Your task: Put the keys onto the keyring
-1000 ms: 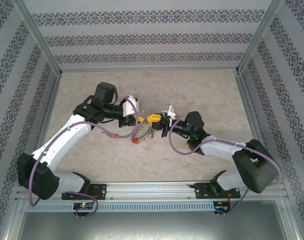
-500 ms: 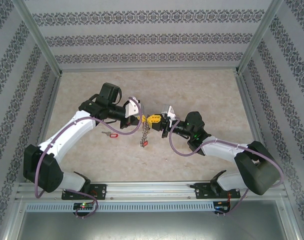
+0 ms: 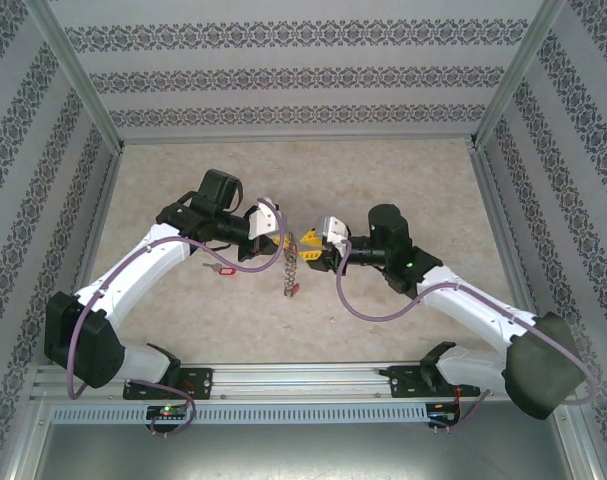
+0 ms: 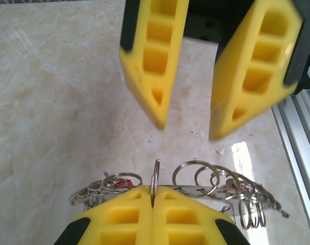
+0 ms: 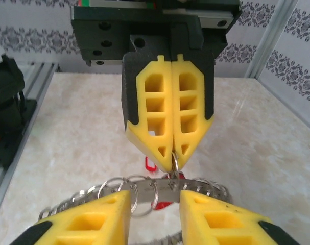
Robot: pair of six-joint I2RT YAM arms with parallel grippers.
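The two arms meet nose to nose over the middle of the pale marbled surface [image 3: 403, 180]. The left hand [image 3: 278, 240] is clenched, its yellow fingertips pressed together on one small loop of the keyring [image 3: 293, 262], so it is grasping the ring by that loop. The keyring hangs from that pinch, lifted off the surface, draping down between the two hands as a wreath of many little wire loops. A red tag [image 3: 294, 290] dangles at its low end.

The right hand [image 3: 309, 248] faces it from just beside, fingers spread apart and released. From its own wrist camera the band of loops runs across the gap between its two yellow fingers, right by their tips; I can't tell whether it touches them.

Off to the left, under the left forearm, one key [image 3: 221, 268] with a reddish tag lies alone on the surface, well apart from the ring.
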